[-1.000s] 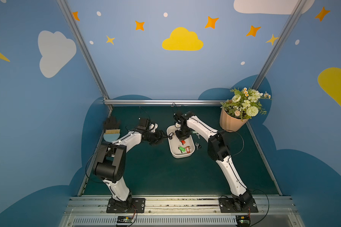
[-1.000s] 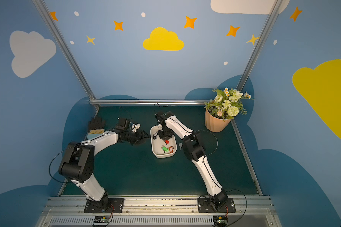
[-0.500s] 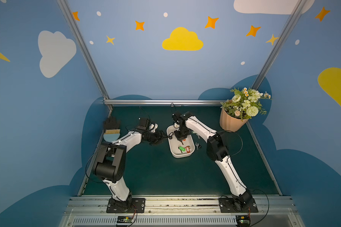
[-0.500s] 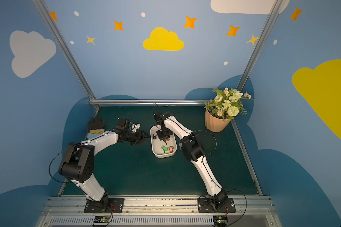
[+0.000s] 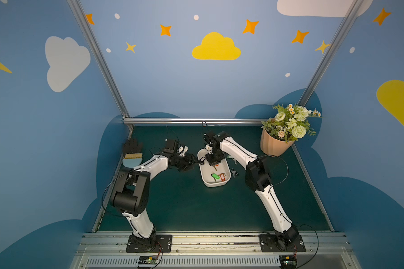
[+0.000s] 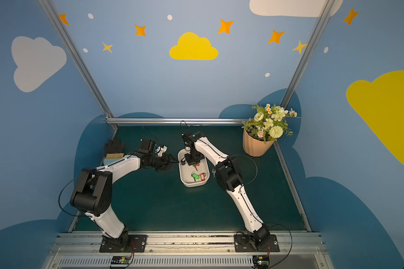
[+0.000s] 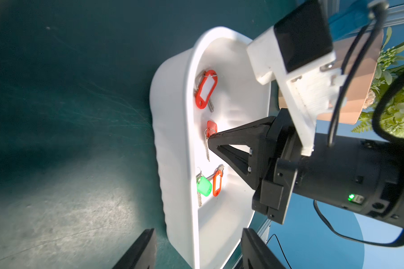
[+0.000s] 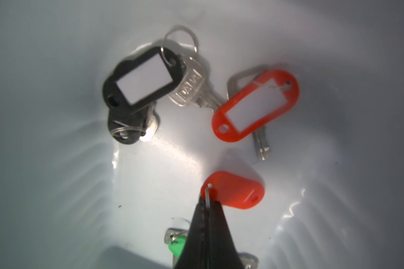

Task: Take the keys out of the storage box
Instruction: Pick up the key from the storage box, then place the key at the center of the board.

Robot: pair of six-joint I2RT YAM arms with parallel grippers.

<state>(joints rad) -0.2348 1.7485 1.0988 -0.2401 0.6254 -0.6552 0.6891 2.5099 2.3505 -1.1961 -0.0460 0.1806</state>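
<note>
Inside the storage box (image 7: pixel 170 130), right fingers (image 8: pixel 205 237) pinch a red-tagged key (image 8: pixel 236 191)

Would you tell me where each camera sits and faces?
Top views: high over the bases, down onto the dark green table; both arms show.
Left wrist: beside the white plastic storage box, facing it; open left gripper.
Right wrist: over the box, facing its floor; shut right gripper.
Both wrist views share the pinched red-tagged silver key.

A staged robot-lab booth: cloud-and-star painted walls (image 5: pixel 173 81), aluminium frame (image 5: pixel 98 60), two arms (image 5: pixel 149 165) bolted to a rail (image 5: pixel 219 240).
</note>
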